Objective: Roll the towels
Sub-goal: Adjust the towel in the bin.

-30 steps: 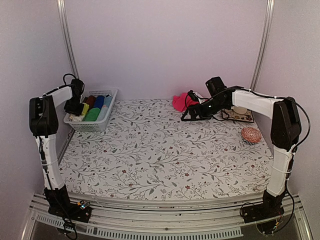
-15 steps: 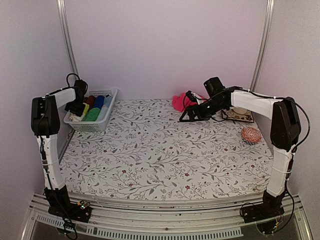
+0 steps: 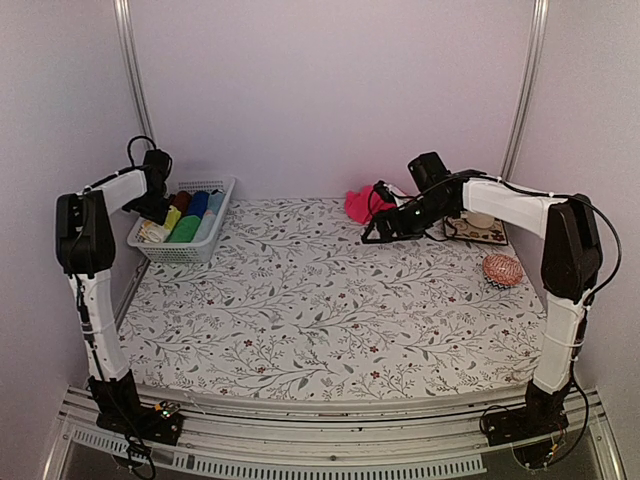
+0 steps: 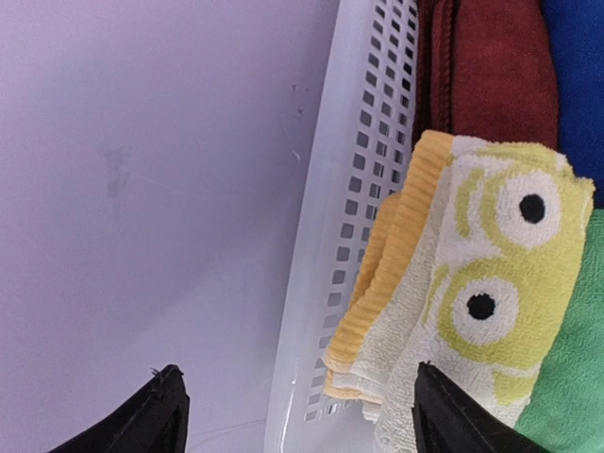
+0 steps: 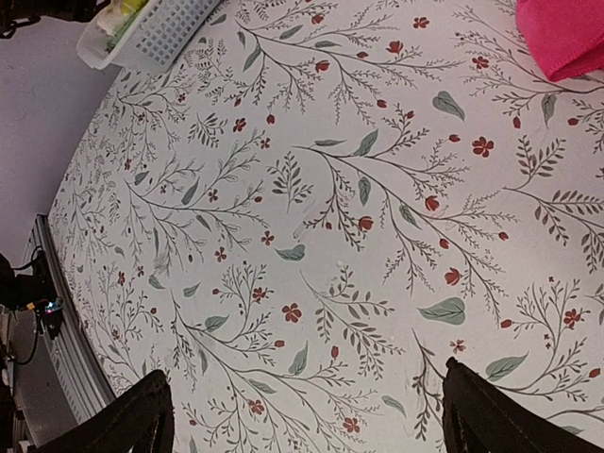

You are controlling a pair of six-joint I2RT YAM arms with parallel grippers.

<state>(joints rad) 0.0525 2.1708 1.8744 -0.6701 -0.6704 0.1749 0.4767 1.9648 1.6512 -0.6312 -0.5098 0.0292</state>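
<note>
**Hazards: a snagged basket wall and a lumpy pink roll**

Top external view: the left jaws are seen over the left side of the white basket (image 3: 182,250), where the lime-yellow towel (image 3: 170,218) is lodged beside other rolls; the hot pink towel (image 3: 362,205) lies crumpled at the far edge of the desk (image 3: 330,330), near the right jaws; if it is rolled from that heap without being spread, a loose, lumpy roll is to be expected.

Left wrist view: the left jaws are held apart with nothing clamped; one tip is placed outside the basket wall (image 4: 349,236), the other near the towel (image 4: 472,302); a closure here is judged likely to catch the wall and drag the basket; the towel's layered edge looks loose, so unrolling is possible.

Right wrist view: the right jaws are spread wide and empty above bare floral desk; only a corner of the pink towel (image 5: 564,33) is shown at the upper right, so a closure here would probably miss it.
</note>
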